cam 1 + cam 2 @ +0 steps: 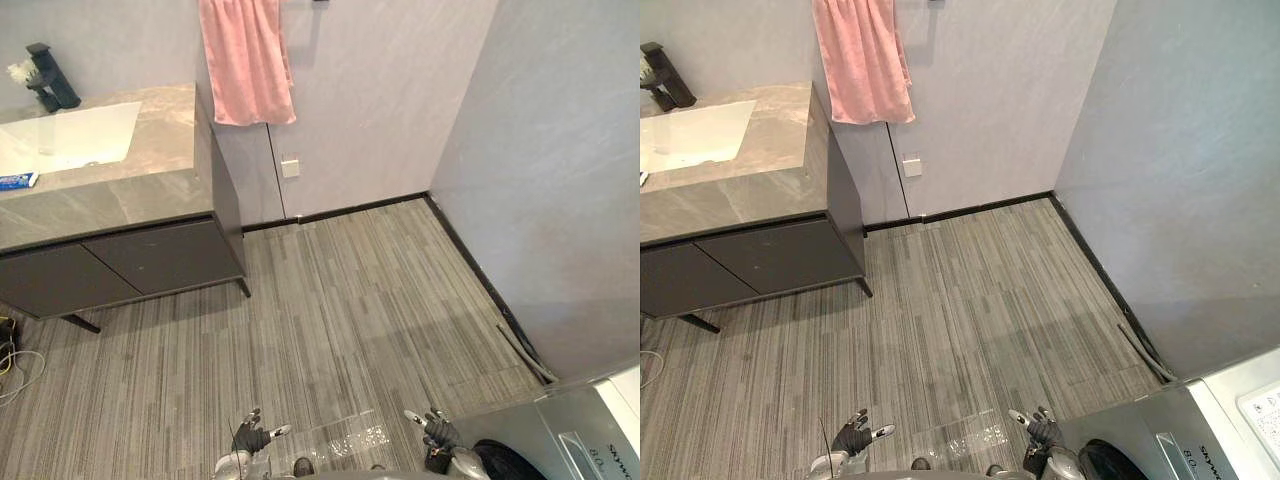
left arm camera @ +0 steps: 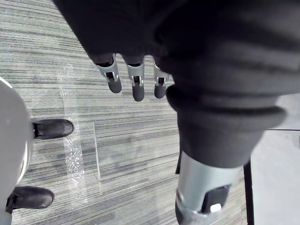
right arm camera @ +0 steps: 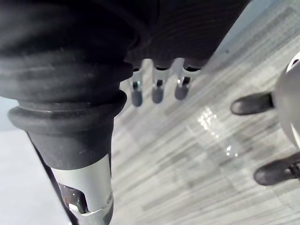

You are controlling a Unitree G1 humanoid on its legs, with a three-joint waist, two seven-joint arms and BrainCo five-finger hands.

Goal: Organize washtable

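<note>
**Near.** L hand (image 1: 250, 436) and R hand (image 1: 437, 430) hang low over the floor (image 1: 350, 300), well apart, palms down. The L wrist view shows its fingers (image 2: 137, 84) straight and relaxed, nothing in them. The R wrist view shows the same: fingers (image 3: 157, 91) extended, empty. A clear glossy strip (image 2: 75, 154) lies on the floor between the hands. Washing machine (image 1: 590, 430) at lower R, just beside the R arm.

**Mid.** Striped floor runs up to the walls.

**Far.** Washtable (image 1: 160, 170) stands at upper L, against the back wall, well apart from both hands. Grey stone top, dark cabinet doors (image 1: 150, 258) shut beneath. White basin (image 1: 70, 135) is sunk in the top, with a black tap (image 1: 50, 78) behind it. Small white item beside the tap, too small to identify. Blue tube (image 1: 17, 181) lies flat on the counter's front L part, just beside the basin. Pink towel (image 1: 245, 60) hangs on the wall, R of the table.

**Handling, est.** The tube is prob. light, soft-walled and smooth, so it is likely to slip or dent if squeezed hard. Rec. a grip across mid-body, thumb opposing fingers, mod. pressure. The towel is limp, so take it by an edge or bunch it. Neither is fragile.

**Status.** Nothing in hand, and approach to the table not yet made.
</note>
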